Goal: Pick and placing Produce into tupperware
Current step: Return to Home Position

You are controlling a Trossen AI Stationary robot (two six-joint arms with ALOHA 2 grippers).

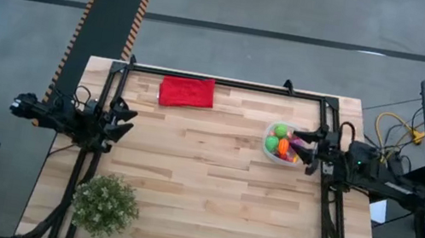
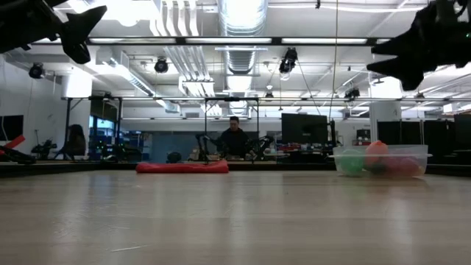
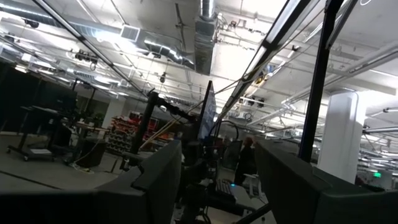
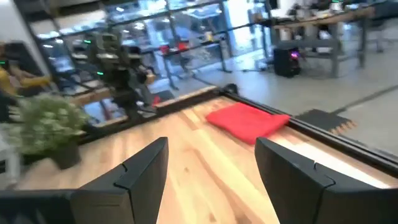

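The clear round tupperware (image 1: 277, 138) stands on its base near the table's right edge, and it also shows in the low view (image 2: 381, 160). Inside it lie the produce: green pieces (image 1: 281, 130), an orange one (image 1: 284, 147) and pink ones (image 1: 298, 142). My right gripper (image 1: 301, 148) hangs open, high above the table (image 2: 401, 62), over the tub's right rim. The right wrist view (image 4: 211, 174) looks past the tub, which is out of that view. My left gripper (image 1: 122, 119) waits open at the table's left edge, raised (image 2: 81, 29) and tipped upward toward the ceiling (image 3: 217, 180).
A red cloth (image 1: 187, 92) lies flat near the far edge, also in the low view (image 2: 182, 167) and the right wrist view (image 4: 247, 121). A bushy potted plant (image 1: 105, 203) stands at the near left corner. Bare wood (image 1: 202, 178) fills the middle. A person (image 2: 234, 138) sits beyond the table.
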